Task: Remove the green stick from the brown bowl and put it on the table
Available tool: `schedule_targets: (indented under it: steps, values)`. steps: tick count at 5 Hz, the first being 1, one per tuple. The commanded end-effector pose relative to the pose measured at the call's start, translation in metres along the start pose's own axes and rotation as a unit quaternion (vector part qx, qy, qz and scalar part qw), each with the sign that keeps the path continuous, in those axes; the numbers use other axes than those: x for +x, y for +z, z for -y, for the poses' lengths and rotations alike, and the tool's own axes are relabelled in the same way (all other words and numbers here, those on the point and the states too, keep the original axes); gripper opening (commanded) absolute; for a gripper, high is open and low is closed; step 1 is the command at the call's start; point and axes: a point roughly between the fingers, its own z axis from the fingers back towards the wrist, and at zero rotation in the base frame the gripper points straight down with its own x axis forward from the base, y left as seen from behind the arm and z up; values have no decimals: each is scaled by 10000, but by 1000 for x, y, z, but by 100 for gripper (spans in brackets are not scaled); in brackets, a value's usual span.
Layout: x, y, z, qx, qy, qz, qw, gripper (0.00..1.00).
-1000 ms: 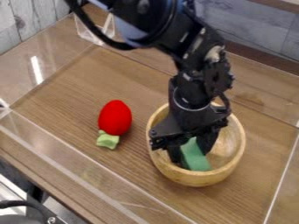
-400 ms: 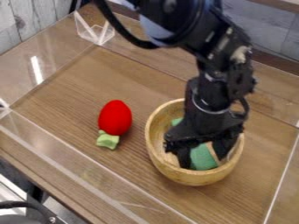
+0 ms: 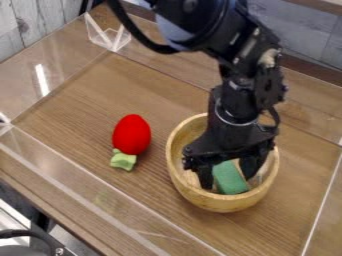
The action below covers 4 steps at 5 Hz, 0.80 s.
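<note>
Green stick (image 3: 233, 180) (tilted) inside brown bowl (image 3: 187, 188); claw (image 3: 225, 166) spread around it

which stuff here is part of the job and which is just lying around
Part of the job:
- green stick, lying in the bowl
- bowl
- table, where the stick goes
- end effector, open, down in the bowl astride the stick

Just lying about:
- red strawberry toy, on the table beside the bowl
- clear walls round the table

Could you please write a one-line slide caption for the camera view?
Open gripper reaches down into the brown bowl around the green stick, a red strawberry toy lying beside it on the table.
</note>
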Motion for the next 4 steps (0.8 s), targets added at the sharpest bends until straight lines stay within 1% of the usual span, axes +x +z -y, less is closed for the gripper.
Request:
schedule_targets:
  steps: [1,2,3,4]
  values:
    - [8,1,5,-149,-27,61,9999,100]
    - [9,9,10,-178,-149,44,9997,0]
    - [13,29,17,-319,-268,-39,9991,0]
    - [12,55,20,-505,-237,-147,9983,0]
